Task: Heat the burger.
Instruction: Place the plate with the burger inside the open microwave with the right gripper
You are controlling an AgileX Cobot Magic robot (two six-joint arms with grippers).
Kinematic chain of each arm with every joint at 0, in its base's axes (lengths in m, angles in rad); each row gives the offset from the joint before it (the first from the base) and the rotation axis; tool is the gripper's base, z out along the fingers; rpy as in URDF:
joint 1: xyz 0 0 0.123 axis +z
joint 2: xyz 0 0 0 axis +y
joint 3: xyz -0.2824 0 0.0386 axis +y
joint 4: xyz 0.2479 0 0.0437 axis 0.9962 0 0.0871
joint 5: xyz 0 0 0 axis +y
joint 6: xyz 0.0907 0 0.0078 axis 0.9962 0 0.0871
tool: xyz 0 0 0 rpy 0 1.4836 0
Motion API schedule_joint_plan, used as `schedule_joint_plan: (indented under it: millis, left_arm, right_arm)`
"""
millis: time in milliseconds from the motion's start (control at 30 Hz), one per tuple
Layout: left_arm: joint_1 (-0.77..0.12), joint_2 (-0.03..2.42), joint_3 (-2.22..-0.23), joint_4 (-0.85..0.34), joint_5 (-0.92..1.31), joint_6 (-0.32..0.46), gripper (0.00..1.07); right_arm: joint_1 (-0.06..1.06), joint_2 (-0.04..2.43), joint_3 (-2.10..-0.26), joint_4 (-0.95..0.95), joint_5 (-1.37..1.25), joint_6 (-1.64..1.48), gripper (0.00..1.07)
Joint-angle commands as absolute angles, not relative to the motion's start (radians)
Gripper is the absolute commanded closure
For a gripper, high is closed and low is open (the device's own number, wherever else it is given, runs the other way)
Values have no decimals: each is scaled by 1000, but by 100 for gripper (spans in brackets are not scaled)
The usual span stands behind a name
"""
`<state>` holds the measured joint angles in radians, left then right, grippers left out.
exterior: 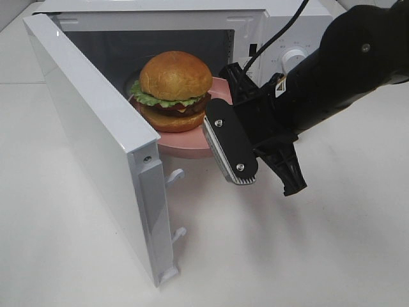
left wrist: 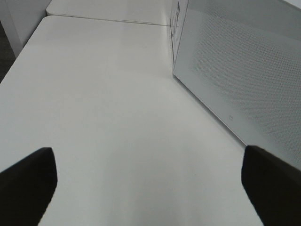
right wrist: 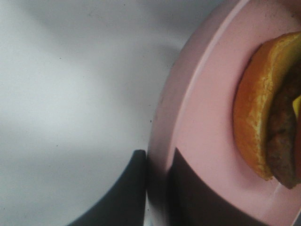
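The burger (exterior: 174, 89), with a glossy bun, green lettuce and a dark patty, sits on a round pink plate (exterior: 182, 146) at the mouth of the open microwave (exterior: 281, 25). My right gripper (exterior: 214, 131) reaches in from the right and is shut on the plate's near rim. In the right wrist view its two dark fingers (right wrist: 136, 188) pinch the plate rim (right wrist: 188, 117), and the burger (right wrist: 263, 117) lies just beyond them. My left gripper (left wrist: 150, 188) is open and holds nothing. It hovers over the bare table (left wrist: 103, 94), outside the exterior view.
The microwave door (exterior: 96, 141) swings out to the left of the plate and stands on edge over the table. Its outer face (left wrist: 235, 70) fills the side of the left wrist view. A dial (exterior: 294, 59) is behind my right arm, and a black cable (exterior: 281, 32) runs to my right gripper.
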<state>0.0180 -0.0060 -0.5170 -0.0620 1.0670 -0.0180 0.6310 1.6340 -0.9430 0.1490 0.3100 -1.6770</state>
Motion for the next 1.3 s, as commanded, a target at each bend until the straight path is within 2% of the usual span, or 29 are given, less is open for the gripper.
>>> schedule_joint_plan:
  millis: [33, 1300]
  left_arm:
    - [17, -22, -517, -65, 1070, -18, 6]
    - [17, -22, -517, -65, 1070, -18, 6]
  right_arm:
    - [631, 1641, -976, 152, 246, -1682, 99]
    - [631, 1812, -1171, 153, 252, -1673, 98]
